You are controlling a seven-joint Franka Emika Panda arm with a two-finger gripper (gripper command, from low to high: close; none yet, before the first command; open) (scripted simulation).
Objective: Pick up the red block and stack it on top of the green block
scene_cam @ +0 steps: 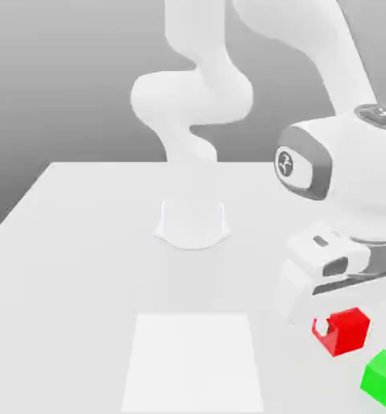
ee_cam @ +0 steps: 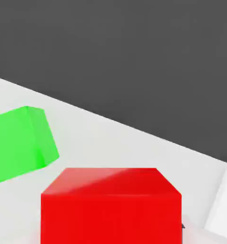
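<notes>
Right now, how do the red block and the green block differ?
The red block sits at the gripper, one jaw against its side, while the green block stands apart from it. In the hand view, the red block's edges run square to the picture, whereas the green block's are slanted. Both are plain, smooth-faced cubes.

Left side: broad bare stretch of table (scene_cam: 58, 267), open to pass.
Near right: green block (scene_cam: 381, 378) stands in the way, near the red block (scene_cam: 347, 331).
Far left: open tabletop.
</notes>
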